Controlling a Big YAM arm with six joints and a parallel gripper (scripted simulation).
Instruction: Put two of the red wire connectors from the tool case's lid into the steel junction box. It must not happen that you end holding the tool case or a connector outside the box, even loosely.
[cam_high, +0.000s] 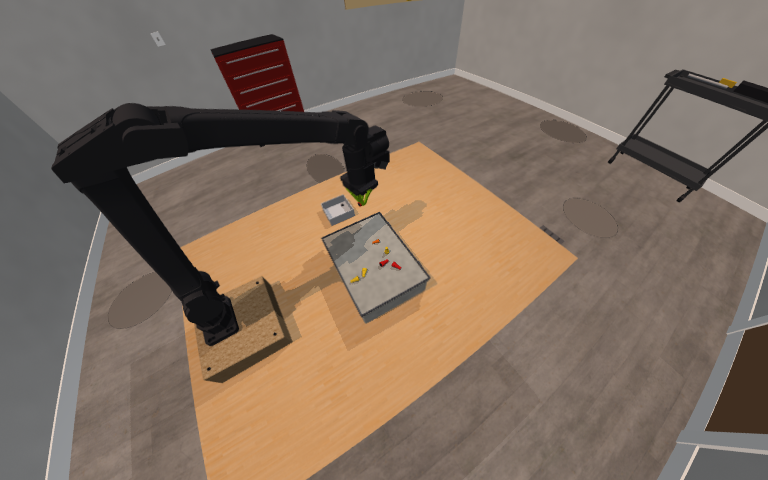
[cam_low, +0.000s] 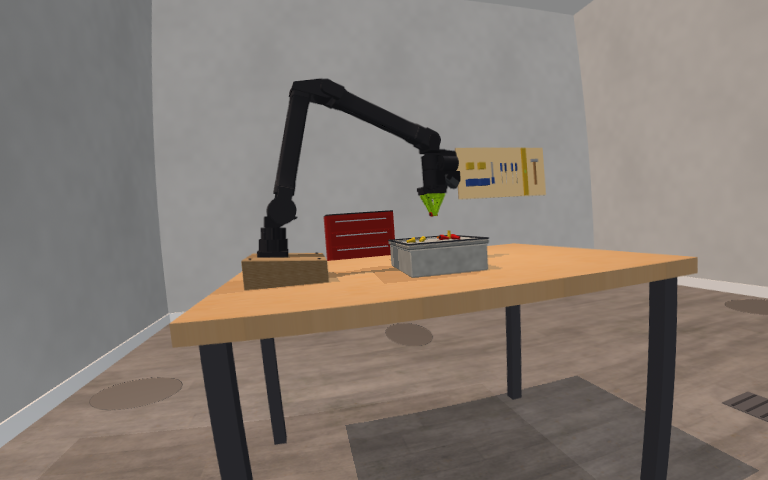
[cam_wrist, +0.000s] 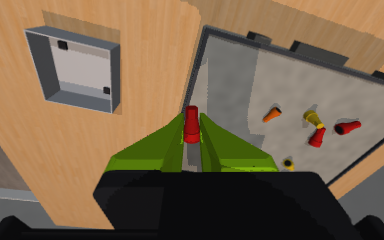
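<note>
My gripper (cam_wrist: 191, 119) with green fingers is shut on a red wire connector (cam_wrist: 191, 124) and holds it high above the table, over the far edge of the tool case's lid (cam_high: 374, 262). It also shows in the top view (cam_high: 361, 197) and the exterior view (cam_low: 432, 211). The steel junction box (cam_wrist: 76, 70) is open and looks empty; it sits on the table just beyond the lid, to the gripper's left (cam_high: 338, 209). Two red connectors (cam_wrist: 347, 127) (cam_wrist: 317, 137) lie on the lid, close together (cam_high: 390, 263).
An orange connector (cam_wrist: 271, 114) and yellow connectors (cam_wrist: 312, 119) (cam_high: 359, 275) also lie on the lid. The arm's wooden base block (cam_high: 242, 328) stands at the table's near left. A red drawer cabinet (cam_high: 258, 73) stands at the back wall.
</note>
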